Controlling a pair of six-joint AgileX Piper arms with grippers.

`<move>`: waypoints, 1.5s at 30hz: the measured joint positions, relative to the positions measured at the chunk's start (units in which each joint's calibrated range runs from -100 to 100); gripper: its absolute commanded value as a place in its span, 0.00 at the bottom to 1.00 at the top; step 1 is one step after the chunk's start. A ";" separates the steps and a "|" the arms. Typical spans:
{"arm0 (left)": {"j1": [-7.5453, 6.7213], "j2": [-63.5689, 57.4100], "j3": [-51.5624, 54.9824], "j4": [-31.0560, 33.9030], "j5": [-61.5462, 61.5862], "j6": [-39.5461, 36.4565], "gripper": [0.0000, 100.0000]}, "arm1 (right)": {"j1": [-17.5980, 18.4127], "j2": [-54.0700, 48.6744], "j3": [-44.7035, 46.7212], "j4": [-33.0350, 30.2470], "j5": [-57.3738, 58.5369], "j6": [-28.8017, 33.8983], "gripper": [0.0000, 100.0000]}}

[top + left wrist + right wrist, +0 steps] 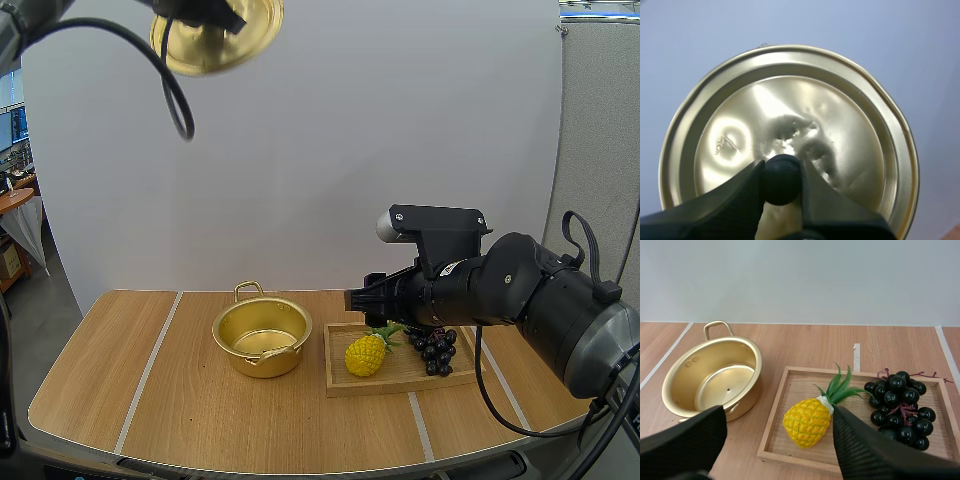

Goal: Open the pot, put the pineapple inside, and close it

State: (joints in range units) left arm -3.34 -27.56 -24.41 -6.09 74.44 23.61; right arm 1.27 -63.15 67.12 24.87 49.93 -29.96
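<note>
Hovering above the wooden tray, the right claw is spread wide, ribbed inner faces turned to each other, with nothing between them; the pineapple lies on its side in the pot-side half of the tray; in the right wrist view it shows beneath and between the two spread fingers, untouched; the high view puts this claw over the tray's far edge, above the pineapple's leaves and clear of the fruit; the green crown points toward the grapes, which fill the tray's other half; cannot tell if the leaf tips touch the bunch.

Left claw is pinching the black knob of the gold lid, one finger on each side of the knob; in the high view the lid hangs tilted, high over the left side of the tabletop and well apart from the pot.

The pot stands open and upright on the tabletop, just beside the tray on the side away from the grapes; its bare shiny bottom shows; one loop handle is on the far side, one on the near side; pot and tray are close, not touching.
</note>
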 measured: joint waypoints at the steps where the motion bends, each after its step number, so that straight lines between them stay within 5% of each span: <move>1: 0.00 -0.15 -0.52 0.00 -2.61 0.00 0.00 | 0.00 0.00 0.00 0.00 0.00 0.00 1.00; 11: 0.00 -0.78 -1.24 0.00 -30.77 -0.11 0.00 | 0.00 0.00 0.00 0.70 0.00 0.00 1.00; 24: 0.00 -0.78 -1.29 0.00 -33.30 -0.15 0.00 | 0.07 4.73 -1.02 7.67 -1.19 1.07 1.00; 37: 0.00 -0.78 -1.29 0.00 -33.30 -0.15 0.00 | 0.54 21.31 -19.46 -6.96 8.57 28.22 1.00; 41: 0.00 -0.78 -1.29 0.00 -33.30 -0.15 0.00 | 3.74 24.60 -19.72 -11.86 9.19 35.52 1.00; 45: 0.00 -0.78 -1.29 0.00 -33.30 -0.15 0.00 | 9.30 27.38 -19.72 -23.13 9.99 47.73 1.00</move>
State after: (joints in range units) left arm -3.34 -28.35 -25.70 -6.09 41.14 23.46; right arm 10.58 -35.77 47.40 1.74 59.92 17.77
